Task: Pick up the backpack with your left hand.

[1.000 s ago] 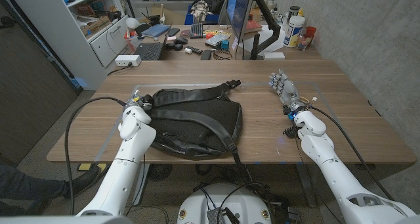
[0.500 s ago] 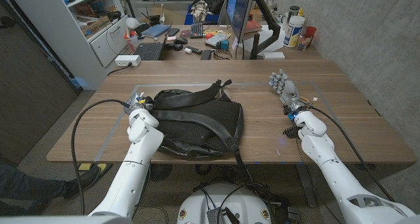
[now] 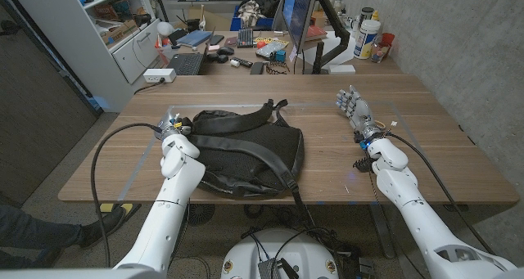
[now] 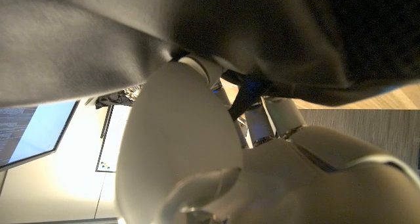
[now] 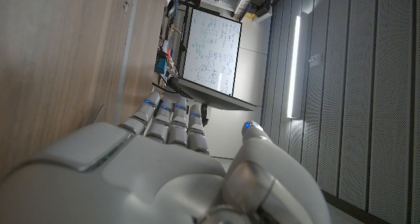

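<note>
The left hand (image 3: 173, 128) sits at the backpack's (image 3: 246, 148) nine o'clock edge, fingers tucked under dark fabric; I cannot tell their grip. The backpack lies mid-table, its near edge by the table's (image 3: 442, 140) front rim. At three o'clock, well apart over bare wood, the right hand (image 3: 352, 107) holds nothing, fingers straight and together.

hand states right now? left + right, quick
Left hand: at the black backpack, fingers buried in the fabric; grip cannot be told.
Right hand: open, fingers together, holding nothing.
</note>
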Action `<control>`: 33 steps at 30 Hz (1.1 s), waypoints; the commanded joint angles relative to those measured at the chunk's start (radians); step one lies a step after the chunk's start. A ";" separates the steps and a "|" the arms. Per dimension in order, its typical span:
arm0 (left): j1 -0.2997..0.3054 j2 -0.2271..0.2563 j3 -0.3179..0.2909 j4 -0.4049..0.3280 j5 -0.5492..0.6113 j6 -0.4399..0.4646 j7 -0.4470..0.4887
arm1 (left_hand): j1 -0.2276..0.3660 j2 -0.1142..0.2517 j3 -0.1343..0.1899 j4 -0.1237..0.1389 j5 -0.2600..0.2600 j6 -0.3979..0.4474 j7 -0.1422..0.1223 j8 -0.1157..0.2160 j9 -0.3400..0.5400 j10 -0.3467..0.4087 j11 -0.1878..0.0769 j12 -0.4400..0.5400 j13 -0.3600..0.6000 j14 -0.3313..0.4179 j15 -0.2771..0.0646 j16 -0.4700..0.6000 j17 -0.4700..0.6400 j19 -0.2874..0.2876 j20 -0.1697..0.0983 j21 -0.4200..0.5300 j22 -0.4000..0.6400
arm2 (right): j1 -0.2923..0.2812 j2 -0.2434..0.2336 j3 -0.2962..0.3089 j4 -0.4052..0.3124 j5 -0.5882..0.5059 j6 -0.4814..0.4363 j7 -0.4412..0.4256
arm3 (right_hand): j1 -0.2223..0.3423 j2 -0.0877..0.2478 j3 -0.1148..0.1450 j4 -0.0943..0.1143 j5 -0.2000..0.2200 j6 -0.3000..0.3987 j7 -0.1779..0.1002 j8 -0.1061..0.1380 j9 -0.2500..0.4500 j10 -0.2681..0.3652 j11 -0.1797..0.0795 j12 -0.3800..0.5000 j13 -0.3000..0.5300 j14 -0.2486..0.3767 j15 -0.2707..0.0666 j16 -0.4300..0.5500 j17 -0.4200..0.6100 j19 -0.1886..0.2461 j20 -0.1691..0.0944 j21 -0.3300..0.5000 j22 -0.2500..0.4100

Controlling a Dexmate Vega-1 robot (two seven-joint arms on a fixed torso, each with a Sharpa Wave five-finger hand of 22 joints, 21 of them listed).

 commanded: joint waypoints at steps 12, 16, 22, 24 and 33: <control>0.004 0.009 0.020 -0.117 -0.007 -0.054 0.007 | -0.015 -0.001 0.036 0.020 0.019 0.005 0.002 -0.006 0.000 0.001 -0.001 -0.011 0.007 0.184 -0.175 0.037 0.139 0.168 -0.187 0.021 0.001 | -0.021 -0.003 0.002 -0.041 -0.003 0.001 -0.010 | -0.004 0.001 0.000 0.000 0.003 0.007 -0.004 0.002 0.002 0.010 -0.001 0.005 0.004 0.013 -0.002 -0.001 0.001 0.004 0.009 -0.009 0.005; 0.002 0.011 0.024 -0.132 -0.007 -0.059 0.009 | -0.016 -0.002 0.037 0.020 0.022 0.005 -0.001 -0.006 0.002 0.003 -0.001 -0.012 0.009 0.182 -0.174 0.035 0.144 0.164 -0.188 0.024 0.001 | -0.026 -0.005 0.003 -0.052 -0.004 0.000 -0.012 | -0.004 0.001 0.000 0.000 0.003 0.008 -0.004 0.002 0.002 0.010 0.000 0.005 0.004 0.014 -0.001 -0.001 0.001 0.005 0.009 -0.010 0.005; -0.001 0.019 0.032 -0.149 -0.007 -0.065 0.003 | -0.017 -0.002 0.040 0.020 0.026 0.002 -0.001 -0.007 0.004 0.001 -0.004 -0.016 0.012 0.180 -0.175 0.033 0.150 0.157 -0.188 0.028 0.001 | -0.034 -0.008 0.005 -0.070 -0.005 -0.002 -0.018 | -0.004 0.002 0.000 -0.001 0.003 0.007 -0.004 0.002 0.002 0.010 0.002 0.005 0.004 0.014 -0.001 -0.001 0.001 0.007 0.010 -0.012 0.005; -0.003 0.022 0.036 -0.154 -0.004 -0.063 0.000 | -0.017 -0.003 0.040 0.019 0.027 0.003 -0.002 -0.008 0.005 0.001 -0.005 -0.016 0.013 0.180 -0.176 0.032 0.151 0.157 -0.188 0.030 0.001 | -0.036 -0.009 0.006 -0.076 -0.006 -0.002 -0.019 | -0.004 0.002 0.000 -0.001 0.003 0.007 -0.003 0.002 0.002 0.009 0.001 0.004 0.004 0.015 0.000 -0.001 0.001 0.007 0.010 -0.012 0.005; -0.014 0.035 0.049 -0.181 0.003 -0.057 -0.014 | -0.019 -0.004 0.044 0.019 0.035 0.004 -0.003 -0.011 0.004 0.001 -0.004 -0.022 0.015 0.183 -0.175 0.030 0.160 0.148 -0.187 0.038 0.001 | -0.045 -0.010 0.010 -0.092 -0.005 -0.002 -0.024 | -0.004 0.003 0.000 -0.001 0.003 0.008 -0.002 0.002 0.002 0.010 0.000 0.004 0.004 0.015 0.000 -0.001 0.001 0.008 0.010 -0.016 0.005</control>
